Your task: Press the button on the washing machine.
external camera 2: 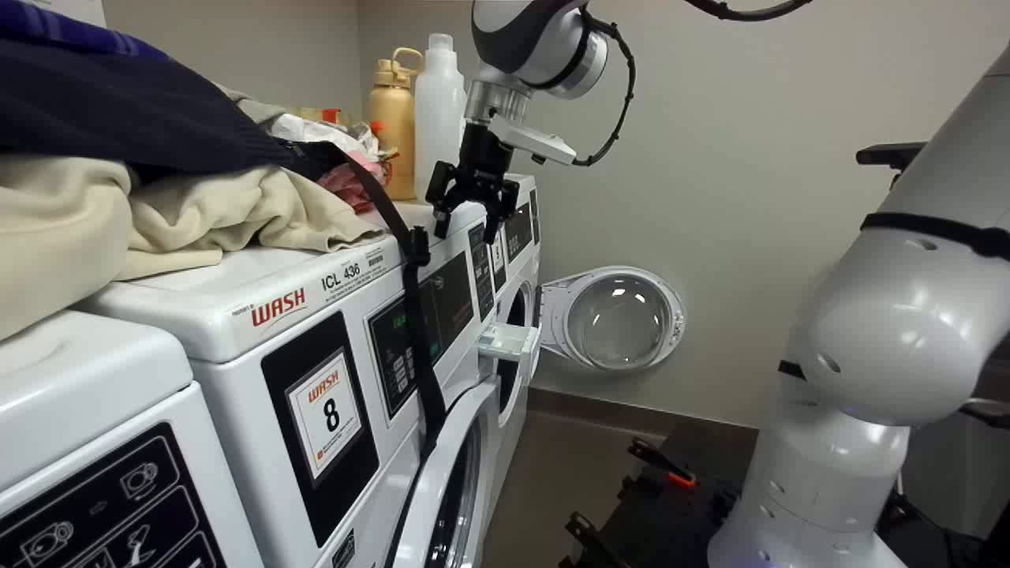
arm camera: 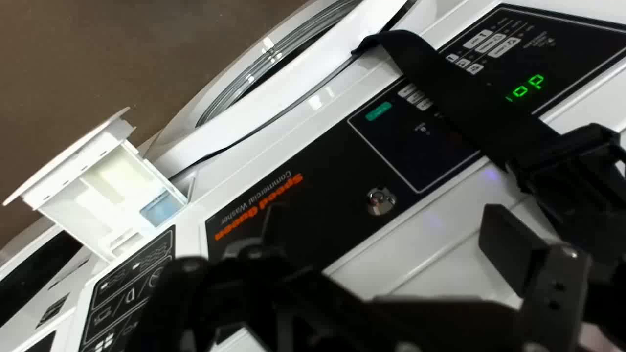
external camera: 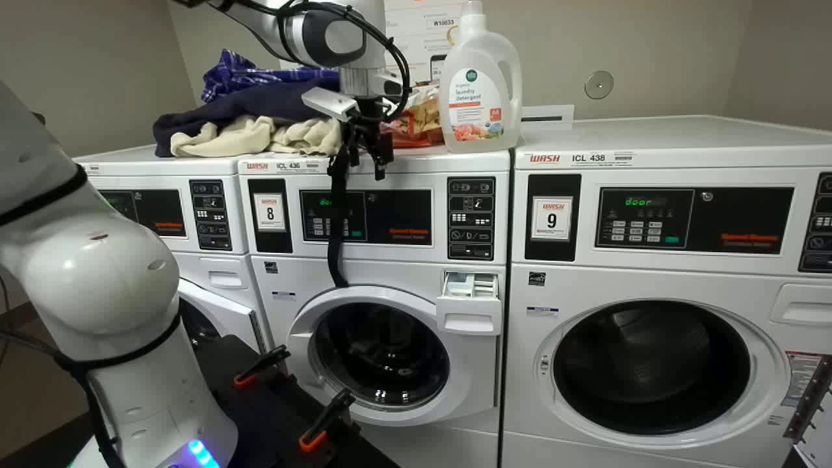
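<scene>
Here, the washing machine (external camera: 403,273): white front-loader with the "8" sticker (external camera: 270,214), standing between a white neighbour (external camera: 208,263) and machine "9" (external camera: 656,281) in an exterior view; round door (external camera: 383,354) ajar, detergent drawer (external camera: 469,318) pulled out.
Control strip (external camera: 400,211): dark, with white buttons (arm camera: 490,43) and one green button (arm camera: 378,111); the lit green characters on the readout (arm camera: 525,89) are partly covered.
Strap (external camera 2: 420,339): black, hanging across the control strip down to the door's top.
Gripper (external camera 2: 467,227): fingers (arm camera: 508,247) spread apart and pointing down, near the machine's upper front edge; whether they touch cannot be told.
Machine top (external camera 2: 229,276): heaped clothes (external camera: 260,107), an upright detergent bottle (external camera: 478,107) near the front corner.
Machine "9": green "door" on its display (external camera: 639,202), porthole door (external camera 2: 615,319) open.
</scene>
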Action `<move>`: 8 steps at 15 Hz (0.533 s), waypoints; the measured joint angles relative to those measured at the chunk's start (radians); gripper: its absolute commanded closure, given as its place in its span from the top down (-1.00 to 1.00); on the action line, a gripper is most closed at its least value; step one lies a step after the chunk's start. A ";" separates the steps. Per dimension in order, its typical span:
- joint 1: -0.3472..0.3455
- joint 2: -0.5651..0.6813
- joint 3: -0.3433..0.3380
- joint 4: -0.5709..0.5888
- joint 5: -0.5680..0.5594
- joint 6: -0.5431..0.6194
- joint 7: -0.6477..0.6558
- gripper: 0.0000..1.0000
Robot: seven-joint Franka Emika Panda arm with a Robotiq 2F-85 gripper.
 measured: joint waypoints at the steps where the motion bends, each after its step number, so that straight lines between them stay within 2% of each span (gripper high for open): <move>1: 0.000 0.000 0.000 0.000 0.000 0.000 0.000 1.00; 8: 0.000 -0.001 0.004 0.000 -0.003 -0.016 0.001 1.00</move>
